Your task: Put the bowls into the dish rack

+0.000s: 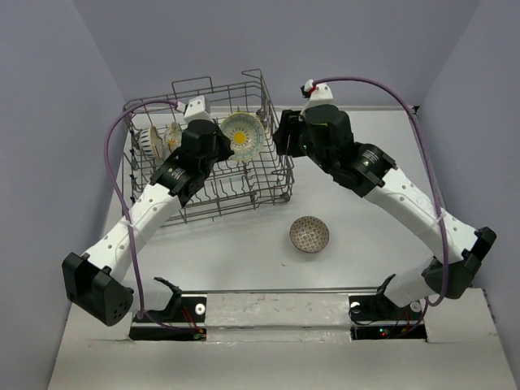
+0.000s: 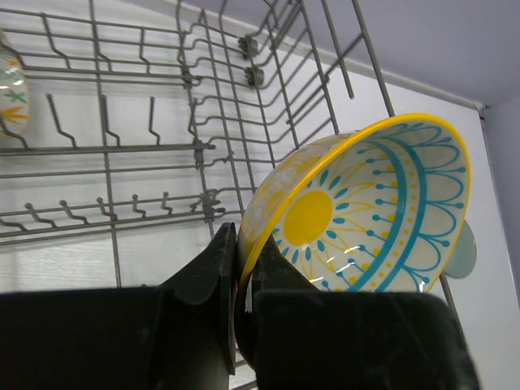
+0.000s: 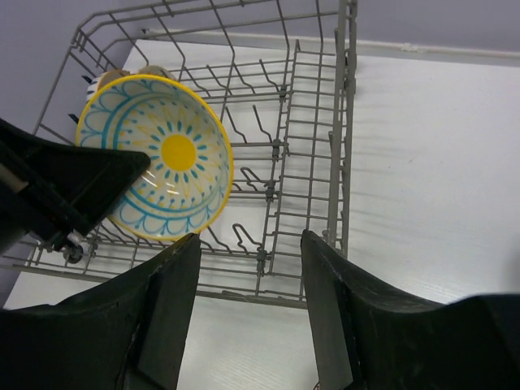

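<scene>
Placing step. The left claw (image 2: 240, 253), clenched on the rim of a flowered bowl (image 2: 366, 215), holds it tilted over the dish rack (image 3: 345, 122). The right claw (image 3: 250, 240) hangs released alongside. Next: seat the bowl between tines, then release. A patterned bowl (image 1: 309, 234) waits on the worktop (image 1: 244, 244).

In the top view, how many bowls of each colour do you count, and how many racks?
Yellow-flower bowl: 1
Brown bowl: 1
Pale bowls at the rack's left: 2
Rack: 1
Total: 5
</scene>
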`<action>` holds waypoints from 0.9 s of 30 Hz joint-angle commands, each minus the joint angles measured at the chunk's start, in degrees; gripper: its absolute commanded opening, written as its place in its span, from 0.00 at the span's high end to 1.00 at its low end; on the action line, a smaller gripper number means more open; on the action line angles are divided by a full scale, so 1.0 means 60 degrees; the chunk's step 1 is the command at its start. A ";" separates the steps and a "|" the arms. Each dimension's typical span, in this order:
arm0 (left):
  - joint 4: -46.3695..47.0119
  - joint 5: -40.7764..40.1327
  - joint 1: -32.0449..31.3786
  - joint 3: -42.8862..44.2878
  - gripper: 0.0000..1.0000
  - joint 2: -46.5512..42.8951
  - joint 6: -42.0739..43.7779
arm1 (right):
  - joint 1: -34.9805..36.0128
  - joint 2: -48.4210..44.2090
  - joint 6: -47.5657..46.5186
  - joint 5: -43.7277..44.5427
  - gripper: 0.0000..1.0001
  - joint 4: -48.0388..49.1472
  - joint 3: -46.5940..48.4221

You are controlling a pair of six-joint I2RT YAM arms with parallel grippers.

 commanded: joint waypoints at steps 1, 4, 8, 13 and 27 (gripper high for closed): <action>0.0137 -0.2011 -0.0036 0.1189 1.00 0.0120 -0.0379 | 0.0007 -0.1108 -0.0155 0.0508 0.41 0.0403 -0.0361; -0.0273 -0.3344 -0.0021 0.2183 1.00 0.0558 -0.0511 | 0.0007 -0.1811 -0.0009 0.1092 0.41 0.0286 -0.0947; -0.1078 -0.5628 0.0008 0.3571 1.00 0.1480 -0.0482 | 0.0007 -0.2558 0.0313 0.1183 0.41 0.0169 -0.1899; -0.2323 -0.8617 0.0344 0.5918 1.00 0.3721 0.0234 | 0.0007 -0.3086 0.0401 0.1724 0.41 -0.0314 -0.2793; 0.9933 -1.2780 0.1223 0.6349 1.00 0.7341 1.4284 | 0.0007 -0.3995 0.0519 0.2164 0.39 -0.0798 -0.4083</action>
